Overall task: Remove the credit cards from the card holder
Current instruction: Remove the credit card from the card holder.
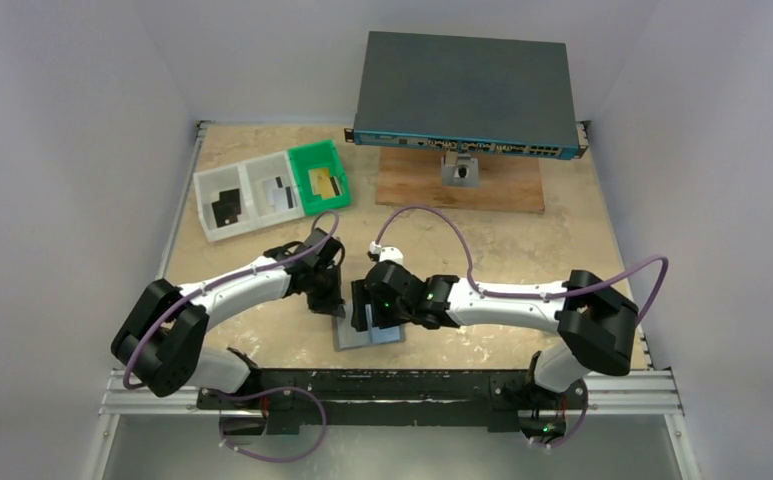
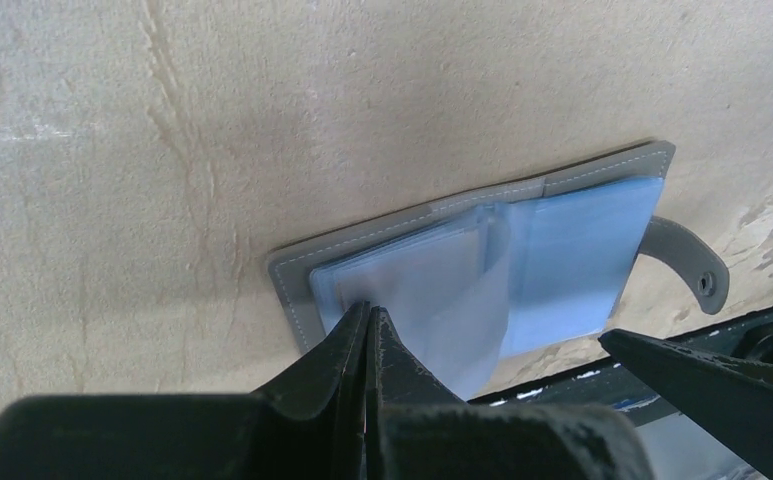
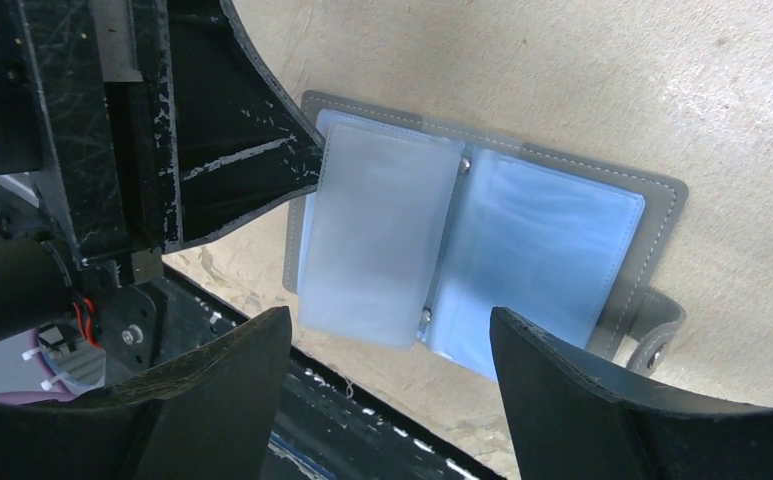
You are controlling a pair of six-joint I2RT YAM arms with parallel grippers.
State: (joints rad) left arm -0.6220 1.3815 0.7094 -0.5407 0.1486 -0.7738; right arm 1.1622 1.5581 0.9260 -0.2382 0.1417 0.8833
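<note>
The left arm (image 1: 232, 285) rises from its base at the near left corner, bends at the elbow and stretches its white forearm to the right and a little far. Its wrist turns down and toward the near side. The left gripper (image 2: 367, 322) has its two fingers pressed together with no gap between them, and the tips point downward. The right arm (image 1: 522, 300) stands up from the near right, folds at the elbow and lies almost level toward the left. The right gripper (image 3: 387, 335) has its jaws spread wide with nothing between them. Both grippers meet in the near middle, just beside each other, left one on the left.
</note>
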